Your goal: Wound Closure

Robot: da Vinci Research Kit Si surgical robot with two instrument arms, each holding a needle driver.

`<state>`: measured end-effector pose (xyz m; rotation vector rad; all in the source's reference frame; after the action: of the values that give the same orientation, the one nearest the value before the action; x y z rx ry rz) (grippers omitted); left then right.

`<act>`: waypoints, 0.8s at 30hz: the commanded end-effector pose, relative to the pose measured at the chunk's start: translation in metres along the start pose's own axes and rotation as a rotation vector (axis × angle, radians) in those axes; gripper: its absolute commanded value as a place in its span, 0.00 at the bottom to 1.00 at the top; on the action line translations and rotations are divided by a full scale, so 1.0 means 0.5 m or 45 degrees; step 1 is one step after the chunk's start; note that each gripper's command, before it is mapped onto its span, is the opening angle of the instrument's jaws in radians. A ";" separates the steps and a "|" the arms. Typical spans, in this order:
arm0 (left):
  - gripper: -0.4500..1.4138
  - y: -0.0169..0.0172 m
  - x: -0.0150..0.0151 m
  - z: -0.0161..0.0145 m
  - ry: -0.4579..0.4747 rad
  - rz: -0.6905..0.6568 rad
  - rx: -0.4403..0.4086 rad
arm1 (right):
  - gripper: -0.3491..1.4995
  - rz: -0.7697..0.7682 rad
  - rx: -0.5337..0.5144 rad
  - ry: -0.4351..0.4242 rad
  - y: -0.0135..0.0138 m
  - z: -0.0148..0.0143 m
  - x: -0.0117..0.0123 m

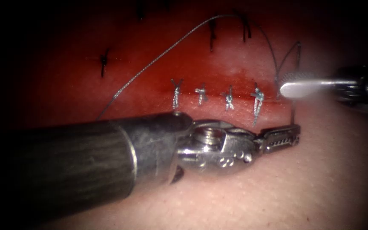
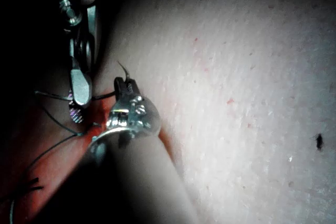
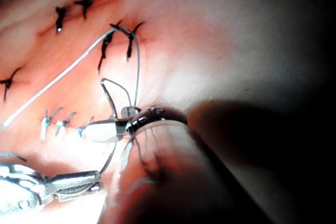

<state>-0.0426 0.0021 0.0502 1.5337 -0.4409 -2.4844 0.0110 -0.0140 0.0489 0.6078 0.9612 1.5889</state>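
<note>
The tissue (image 1: pixel 303 183) has a horizontal cut (image 1: pixel 218 87) closed by several knotted stitches (image 1: pixel 228 98). My left tool (image 1: pixel 295 130) lies below the cut's right end, jaws shut on a thin dark curved needle that rises to my right tool (image 1: pixel 283 88). The right tool comes in from the right at the cut's right end with its jaws together. A small loop of thread (image 1: pixel 292 51) arches over it. The long thread (image 1: pixel 167 51) sweeps up, then left and down behind the left shaft. The left wrist view has the left jaws (image 2: pixel 125 83) beside the right tool (image 2: pixel 77 109). In the right wrist view the right jaws (image 3: pixel 90 130) sit above the left jaws (image 3: pixel 96 181).
Older dark stitches (image 1: pixel 211 36) and a further one (image 1: pixel 103 61) mark the tissue above the cut. Red fluid (image 1: pixel 150 81) stains the area around the cut. The thick left shaft (image 1: pixel 86 162) covers the lower left.
</note>
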 end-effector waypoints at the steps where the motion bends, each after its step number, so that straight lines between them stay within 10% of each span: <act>1: 0.00 -0.0005 -0.0003 0.0015 0.001 0.001 0.002 | 0.65 -0.005 0.007 -0.011 -0.0005 0.0027 -0.0004; 7: 0.00 -0.0004 -0.0002 0.0014 -0.001 0.008 0.002 | 0.54 -0.019 -0.004 -0.025 0.0000 0.0028 -0.0008; 8: 0.00 -0.0004 -0.0002 0.0014 -0.002 0.008 0.002 | 0.47 -0.019 -0.004 -0.025 0.0000 0.0028 -0.0008; 10: 0.00 -0.0004 0.0000 0.0014 -0.006 0.015 0.003 | 0.00 -0.021 -0.017 -0.033 0.0000 0.0027 -0.0009; 17: 0.00 0.0000 0.0013 0.0012 0.004 0.067 0.000 | 0.00 -0.148 -0.112 -0.024 0.0005 0.0020 0.0001; 18: 0.14 0.0000 0.0016 0.0012 0.010 0.074 -0.002 | 0.00 -0.145 -0.119 -0.024 0.0006 0.0017 0.0004; 19: 0.48 0.0000 0.0019 0.0012 0.008 0.073 -0.002 | 0.00 -0.154 -0.112 -0.014 0.0008 0.0013 0.0009; 24: 0.68 -0.0008 0.0027 0.0010 0.115 -0.044 -0.031 | 0.00 -0.168 -0.064 0.026 0.0014 -0.0005 0.0033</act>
<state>-0.0430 0.0019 0.0487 1.6856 -0.3401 -2.4344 0.0092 -0.0127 0.0486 0.4781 0.9612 1.4937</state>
